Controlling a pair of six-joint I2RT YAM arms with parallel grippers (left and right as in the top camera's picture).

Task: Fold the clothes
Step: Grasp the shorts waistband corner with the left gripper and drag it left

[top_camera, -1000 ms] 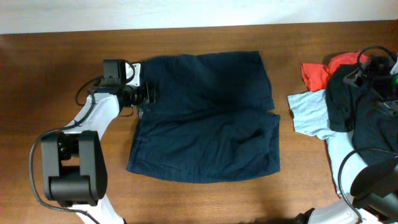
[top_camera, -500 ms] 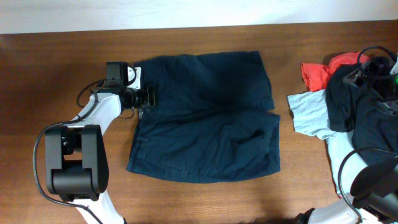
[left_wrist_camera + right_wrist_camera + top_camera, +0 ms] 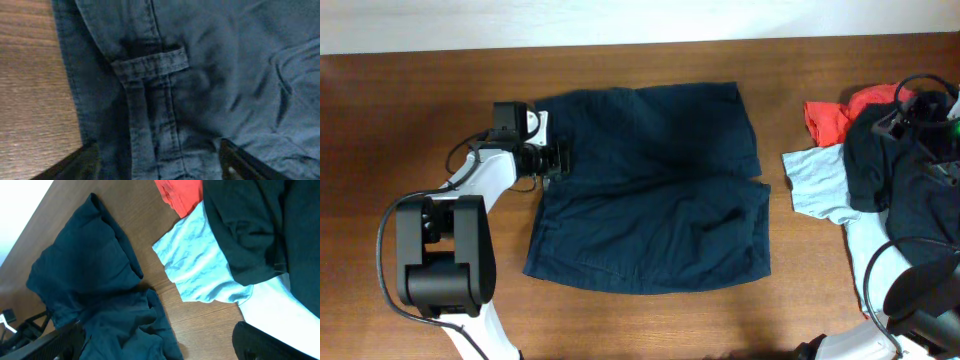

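Note:
The dark navy shorts (image 3: pixel 660 190) lie flat in the middle of the table, waistband to the left and the two legs pointing right. My left gripper (image 3: pixel 556 160) sits low at the waistband's left edge. In the left wrist view its jaws (image 3: pixel 157 160) stand open on either side of the waistband (image 3: pixel 150 125) and a belt loop (image 3: pixel 150 62), fabric between them. My right gripper (image 3: pixel 155 340) is open and empty, held high over the table at the right; from there I see the shorts (image 3: pixel 100 295) below and to the left.
A pile sits at the right edge: a red garment (image 3: pixel 835 115), a light blue T-shirt (image 3: pixel 815 185) and a dark garment (image 3: pixel 890 170) under the right arm. Bare wood (image 3: pixel 410 120) lies left of the shorts. The table's far edge runs along the top.
My left gripper has moved slightly down, lower at the waistband edge. The shorts and the right arm have not moved.

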